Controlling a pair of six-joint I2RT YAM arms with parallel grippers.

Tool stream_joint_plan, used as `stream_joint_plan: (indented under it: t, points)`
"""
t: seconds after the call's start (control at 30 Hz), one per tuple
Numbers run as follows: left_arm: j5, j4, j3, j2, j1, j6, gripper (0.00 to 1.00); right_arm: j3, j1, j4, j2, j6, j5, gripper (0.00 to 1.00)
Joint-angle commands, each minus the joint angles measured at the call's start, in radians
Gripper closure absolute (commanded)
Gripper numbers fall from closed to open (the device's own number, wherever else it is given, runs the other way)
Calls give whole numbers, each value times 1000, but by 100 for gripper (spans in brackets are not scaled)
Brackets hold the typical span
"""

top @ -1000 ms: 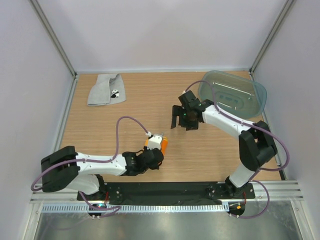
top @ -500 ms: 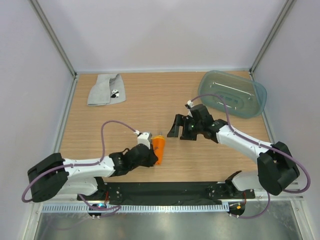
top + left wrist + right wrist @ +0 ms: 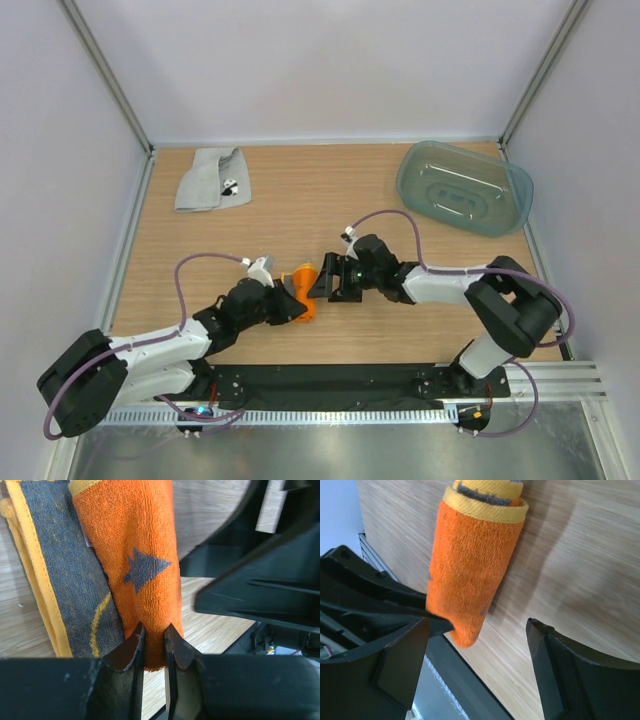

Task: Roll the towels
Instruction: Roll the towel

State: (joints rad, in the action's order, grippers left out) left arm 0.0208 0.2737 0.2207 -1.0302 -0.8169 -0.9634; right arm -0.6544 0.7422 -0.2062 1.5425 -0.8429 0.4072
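Note:
The orange towel (image 3: 303, 283) with its dark grey pattern is rolled into a short cylinder near the table's front middle. My left gripper (image 3: 293, 301) is shut on its end; in the left wrist view the fingers (image 3: 132, 647) pinch the orange roll (image 3: 137, 565). My right gripper (image 3: 331, 281) is open, its jaws wide, right beside the roll; in the right wrist view the roll (image 3: 470, 570) lies between and ahead of its fingers (image 3: 402, 662). The light grey towel (image 3: 210, 178) lies loosely folded at the back left.
A translucent blue-green tub (image 3: 463, 187) stands at the back right. The black base rail (image 3: 330, 382) runs along the near edge. The two arms meet head-on at the roll.
The left gripper carried the orange roll left. The right arm swung down and left from near the tub, its open jaws now at the roll.

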Motion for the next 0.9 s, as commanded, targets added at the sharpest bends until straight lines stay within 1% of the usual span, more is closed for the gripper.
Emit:
stream_joint_plan:
  t: [0.0, 0.1, 0.17, 0.27, 0.3, 0.33, 0.47, 0.5, 0.57, 0.6, 0.67, 0.7, 0.73, 0.77, 0.8, 0.83, 0.87]
  points:
    - [74, 104, -32, -11, 15, -49, 100, -40, 9, -150, 57, -54, 1, 17]
    - [67, 145, -58, -14, 21, -73, 100, -66, 13, -164, 114, -64, -8, 18]
    - [65, 150, -69, -14, 22, -84, 100, -89, 19, -170, 151, -67, -8, 21]
    - [68, 151, -78, -11, 33, -90, 100, -108, 25, -182, 189, -73, -7, 30]
    - [70, 154, -80, -8, 38, -92, 100, -108, 26, -191, 195, -76, -4, 34]
    - [70, 154, -80, -7, 41, -93, 100, -108, 29, -203, 202, -79, -2, 42]
    - [76, 157, -87, -7, 48, -92, 100, -109, 39, -239, 217, -105, 19, 60]
    - [76, 156, -86, -10, 48, -92, 100, -110, 42, -242, 214, -107, 21, 67]
    - [74, 115, -69, -14, 47, -66, 99, -119, 43, -216, 208, -102, 15, 73]
    - [74, 84, -37, -16, 47, -49, 99, -125, 43, -196, 197, -88, 9, 77]
    - [62, -3, -8, -21, 48, -18, 99, -151, 45, -89, 177, -58, -39, 81]
    - [57, -23, 14, -19, 47, 6, 95, -162, 43, -38, 165, -24, -63, 84]
    - [54, -65, 23, -8, 48, 21, 92, -192, 48, 64, 144, -3, -94, 84]
    - [39, -91, 38, -1, 48, 35, 87, -209, 51, 117, 137, 14, -141, 84]
    - [27, -123, 52, 5, 48, 66, 76, -227, 57, 164, 133, 30, -162, 84]
    - [19, -149, 84, 13, 47, 84, 71, -261, 60, 253, 133, 53, -178, 84]
    - [7, -200, 98, 21, 48, 100, 63, -274, 63, 287, 131, 59, -208, 84]
